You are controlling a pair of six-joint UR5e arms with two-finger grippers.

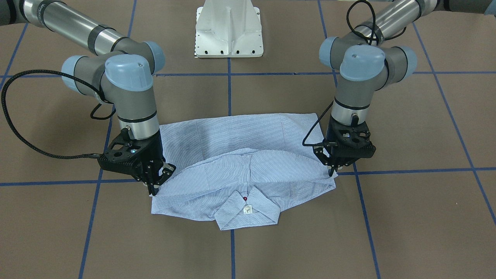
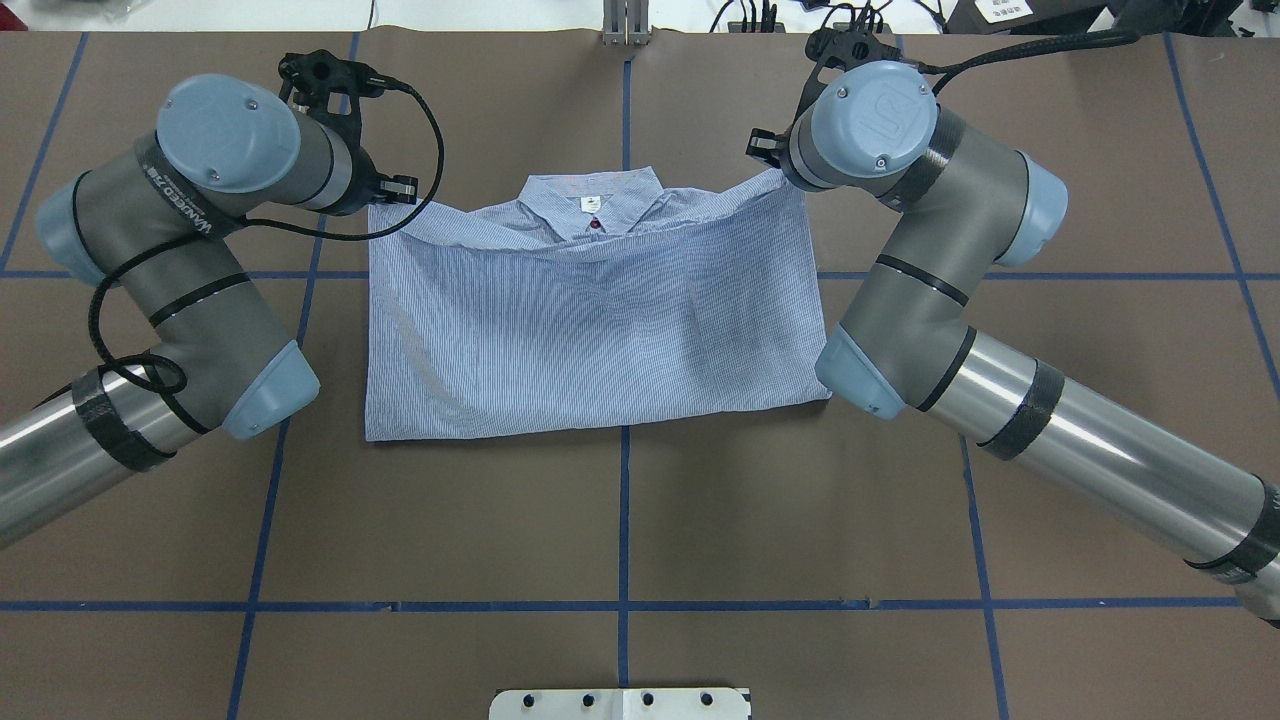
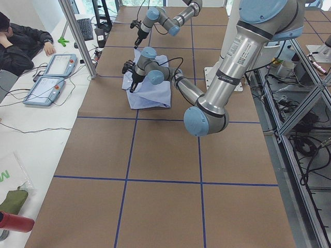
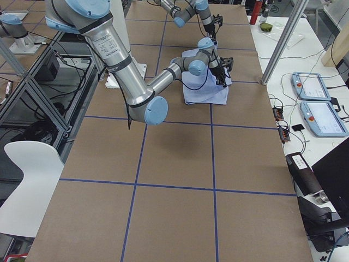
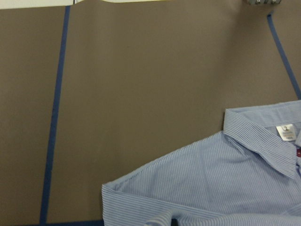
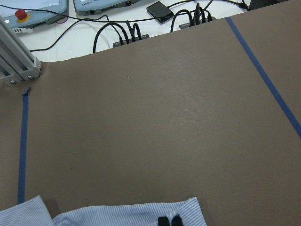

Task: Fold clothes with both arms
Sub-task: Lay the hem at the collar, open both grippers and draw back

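On the brown table (image 1: 426, 217), striped button-up shirt (image 1: 232, 135) lies half-folded, collar (image 1: 248, 215) away from robot; left gripper (image 1: 332, 170) and right gripper (image 1: 154, 188) jaws pinch its turned-over corners, so best judged: lower both level, edge taut, release together.

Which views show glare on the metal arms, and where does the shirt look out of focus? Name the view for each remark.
Overhead view: bright glare streaks the silver tube of the right arm; front-facing view: a similar streak on the left arm, while the shirt is evenly lit with faint shadows; left wrist view: the shirt's stripes look soft, slightly blurred.
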